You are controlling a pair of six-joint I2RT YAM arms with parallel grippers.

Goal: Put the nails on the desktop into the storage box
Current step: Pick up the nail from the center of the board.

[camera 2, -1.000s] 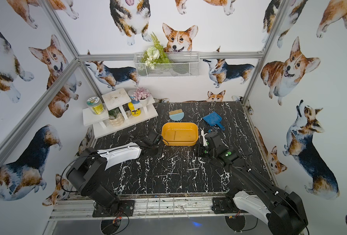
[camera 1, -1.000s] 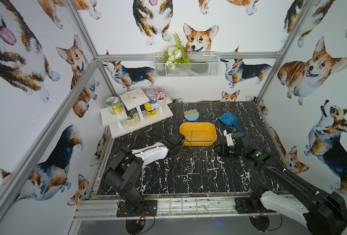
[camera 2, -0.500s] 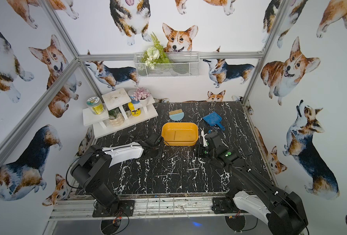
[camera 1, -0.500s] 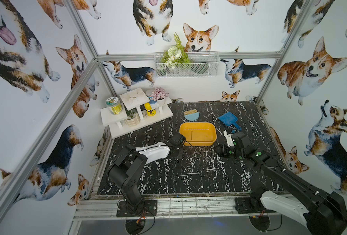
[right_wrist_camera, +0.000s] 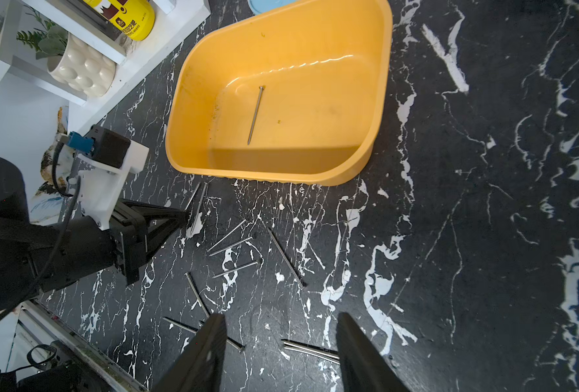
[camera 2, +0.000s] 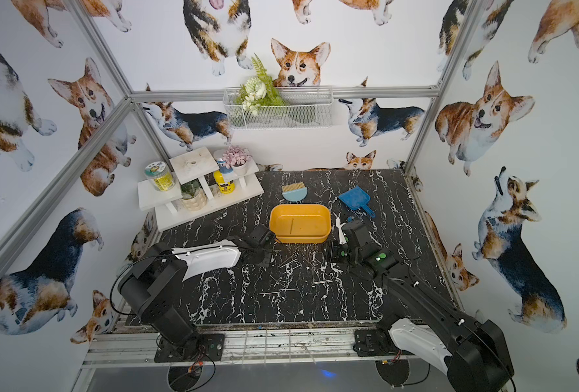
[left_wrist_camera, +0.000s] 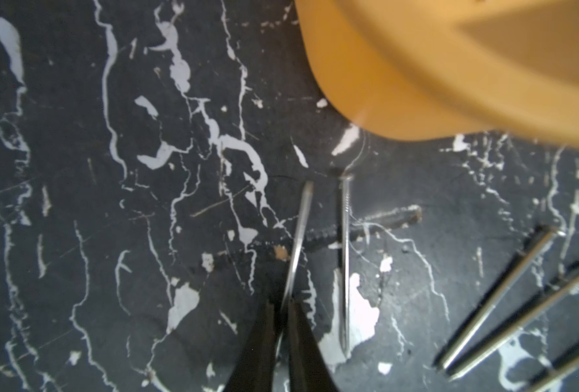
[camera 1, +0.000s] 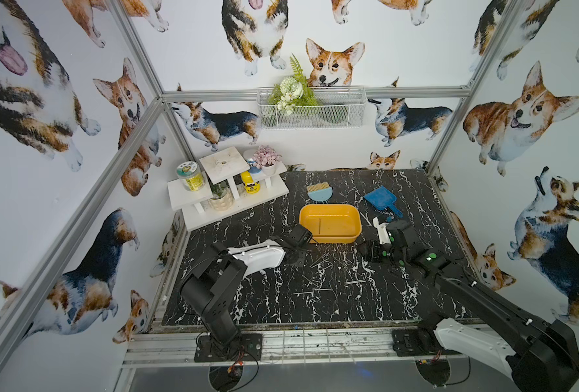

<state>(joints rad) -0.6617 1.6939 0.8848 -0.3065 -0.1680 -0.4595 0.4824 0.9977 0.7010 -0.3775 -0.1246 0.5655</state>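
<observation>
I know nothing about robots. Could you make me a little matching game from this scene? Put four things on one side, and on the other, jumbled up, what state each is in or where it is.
Things
1. left pincer
2. right pincer
3. storage box
4. blue dustpan

States
A. has a single nail lying inside
B. open, above loose nails
C. shut on a nail
D. lies on the desktop, in neither pincer

Pairs: 1-C, 2-B, 3-A, 4-D
</observation>
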